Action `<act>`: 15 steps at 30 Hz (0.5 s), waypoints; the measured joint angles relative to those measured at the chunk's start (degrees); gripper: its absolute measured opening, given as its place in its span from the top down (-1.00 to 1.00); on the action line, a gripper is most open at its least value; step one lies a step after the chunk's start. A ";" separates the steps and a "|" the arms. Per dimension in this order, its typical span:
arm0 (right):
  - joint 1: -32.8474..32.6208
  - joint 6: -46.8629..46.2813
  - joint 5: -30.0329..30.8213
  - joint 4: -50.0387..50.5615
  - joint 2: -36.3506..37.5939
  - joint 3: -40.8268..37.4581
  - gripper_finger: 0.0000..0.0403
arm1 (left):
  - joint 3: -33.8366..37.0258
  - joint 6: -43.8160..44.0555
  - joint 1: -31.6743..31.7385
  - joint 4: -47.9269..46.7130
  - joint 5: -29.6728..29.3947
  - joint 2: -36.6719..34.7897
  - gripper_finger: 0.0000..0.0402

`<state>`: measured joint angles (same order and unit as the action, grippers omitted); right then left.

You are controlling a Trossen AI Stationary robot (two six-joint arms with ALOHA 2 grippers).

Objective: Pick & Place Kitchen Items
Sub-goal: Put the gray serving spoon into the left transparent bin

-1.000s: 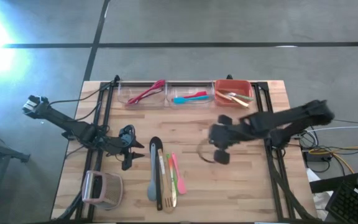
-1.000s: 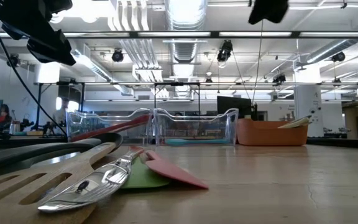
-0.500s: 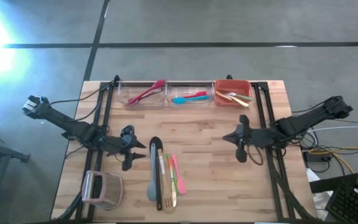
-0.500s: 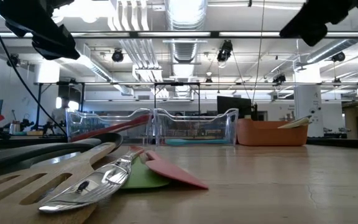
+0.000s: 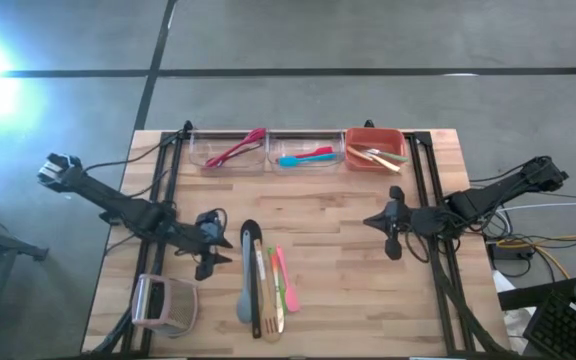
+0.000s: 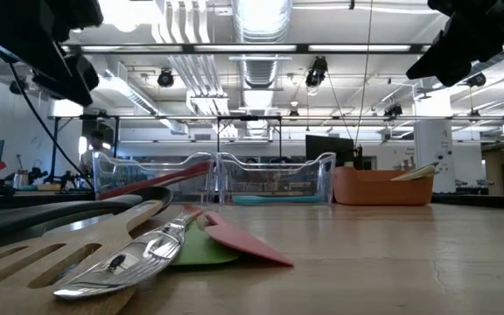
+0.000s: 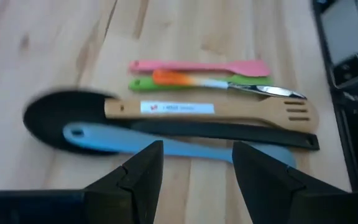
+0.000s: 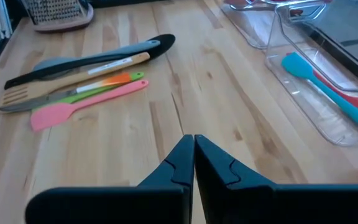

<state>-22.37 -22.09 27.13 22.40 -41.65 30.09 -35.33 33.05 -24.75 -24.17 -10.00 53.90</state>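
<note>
The right pincer (image 5: pixel 392 234) has pulled back to the bench's right side, closed and empty. The left pincer (image 5: pixel 211 244), fingers spread, hovers beside the loose utensils (image 5: pixel 264 285), likely picking next.

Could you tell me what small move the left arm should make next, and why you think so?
Probably lower the left gripper straight down onto the grey-blue spatula. Its fingers are open and hover just beside the row of loose utensils, with that spatula lying nearest, between the fingertips in the wrist view. The right gripper is shut, empty and parked near the table's right side, so the left arm seems better placed to pick.
</note>
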 joint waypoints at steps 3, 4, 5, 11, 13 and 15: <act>0.00 0.00 -0.02 -0.01 0.00 0.00 0.96 | 0.00 7.13 0.00 -0.05 1.14 2.68 0.03; 0.00 0.04 -0.02 0.01 0.00 0.00 0.96 | 0.00 8.62 0.02 0.05 2.15 3.54 0.03; 0.02 0.19 -0.02 -0.03 0.00 0.00 0.96 | 0.00 10.07 0.01 0.22 2.65 4.40 0.03; 0.02 1.36 -0.02 -0.05 -0.04 0.00 0.96 | 0.00 20.11 0.01 1.05 3.97 9.76 0.03; 0.02 1.38 -0.02 -0.06 -0.04 0.00 0.96 | 0.00 21.08 0.02 2.90 4.94 11.52 0.03; 0.02 1.62 -0.02 -0.06 -0.04 0.00 0.96 | 0.00 20.83 0.02 5.82 6.04 13.11 0.03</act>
<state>-22.35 -20.46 27.11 22.35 -41.69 30.09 -35.33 53.87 -24.73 -18.35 -3.96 67.01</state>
